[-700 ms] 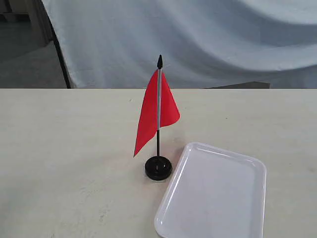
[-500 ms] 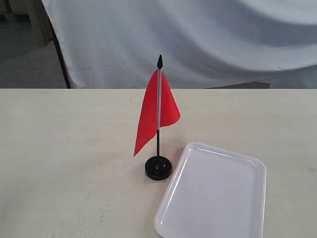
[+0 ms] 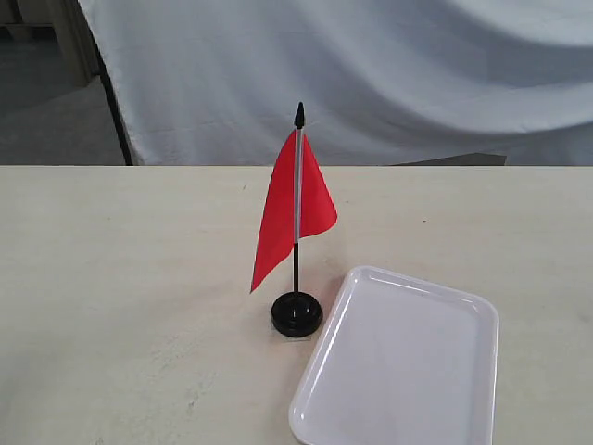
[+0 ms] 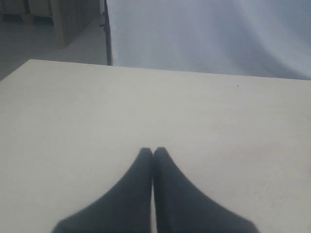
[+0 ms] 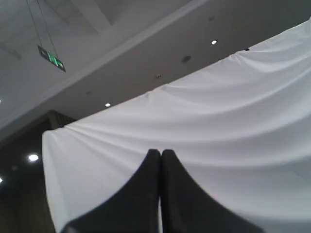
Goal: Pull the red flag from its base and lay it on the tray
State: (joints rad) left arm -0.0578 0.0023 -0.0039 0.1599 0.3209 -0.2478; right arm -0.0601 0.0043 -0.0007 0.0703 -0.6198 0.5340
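Observation:
In the exterior view the red flag stands upright, its thin pole planted in the round black base near the table's middle. The white tray lies just right of the base, at the front of the table. Neither arm shows in the exterior view. My left gripper is shut with nothing in it, over bare table. My right gripper is shut and empty too, and points up at a white cloth and the ceiling. Neither wrist view shows the flag, base or tray.
A cream table top spreads wide to the left of the flag. A white cloth backdrop hangs behind the table's far edge. Floor and a dark stand leg show at the back left.

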